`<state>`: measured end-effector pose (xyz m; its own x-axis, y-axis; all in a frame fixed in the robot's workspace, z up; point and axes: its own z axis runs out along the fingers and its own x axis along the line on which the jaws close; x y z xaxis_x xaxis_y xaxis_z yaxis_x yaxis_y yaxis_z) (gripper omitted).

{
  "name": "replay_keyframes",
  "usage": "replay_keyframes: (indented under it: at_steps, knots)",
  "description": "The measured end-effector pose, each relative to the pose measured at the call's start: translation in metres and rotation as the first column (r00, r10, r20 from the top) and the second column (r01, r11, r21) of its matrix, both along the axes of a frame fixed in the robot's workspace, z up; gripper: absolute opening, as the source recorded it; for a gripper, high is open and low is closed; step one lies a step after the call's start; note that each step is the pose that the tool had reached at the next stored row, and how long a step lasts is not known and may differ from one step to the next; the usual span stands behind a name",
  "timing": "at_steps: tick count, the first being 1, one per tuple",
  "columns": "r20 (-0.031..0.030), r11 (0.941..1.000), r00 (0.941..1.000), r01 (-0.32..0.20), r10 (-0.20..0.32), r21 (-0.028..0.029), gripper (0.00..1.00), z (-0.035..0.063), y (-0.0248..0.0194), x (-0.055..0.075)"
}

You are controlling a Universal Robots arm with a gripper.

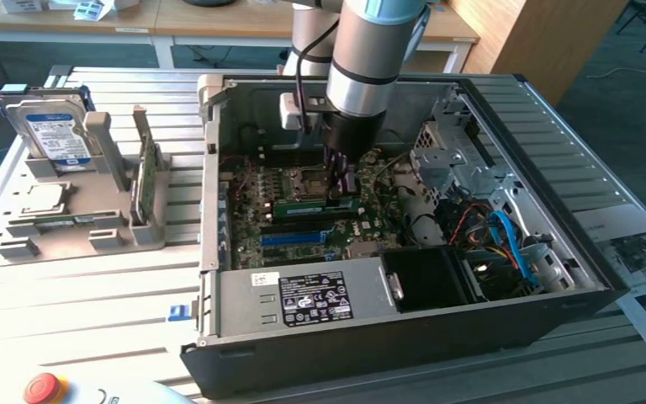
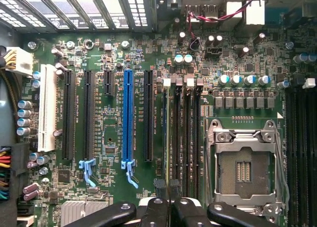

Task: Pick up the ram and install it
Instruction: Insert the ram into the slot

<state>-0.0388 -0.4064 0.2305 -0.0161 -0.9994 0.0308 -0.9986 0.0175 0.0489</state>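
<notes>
My jaws (image 1: 343, 181) are almost closed, and they seem to pinch the ram (image 1: 300, 203). The ram is right under me, inside the case (image 1: 413, 332), low over the 4 black slots (image 2: 181, 138) next to the socket (image 2: 245, 170). Its long side runs toward the exterior view's left and right, the same way as the slots.

The case (image 1: 413, 341) lies open on top: entry to the motherboard (image 2: 113, 128) is from straight above, walls closing every side. The power supply (image 1: 300, 299), drive cage (image 1: 458, 156) and loose cables (image 1: 506, 240) crowd the near edge and the exterior view's right. The gripper (image 1: 343, 190), clamped on the ram (image 1: 300, 202), occupies the room over the memory slots (image 2: 187, 138).
</notes>
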Motion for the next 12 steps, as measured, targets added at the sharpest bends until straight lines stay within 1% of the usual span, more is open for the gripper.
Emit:
replay_keyframes:
  at_steps: [12]
  knots:
    - [0.0,1.0,1.0,0.0,0.0,-0.0001,0.12,0.0001,0.0,-0.0004]
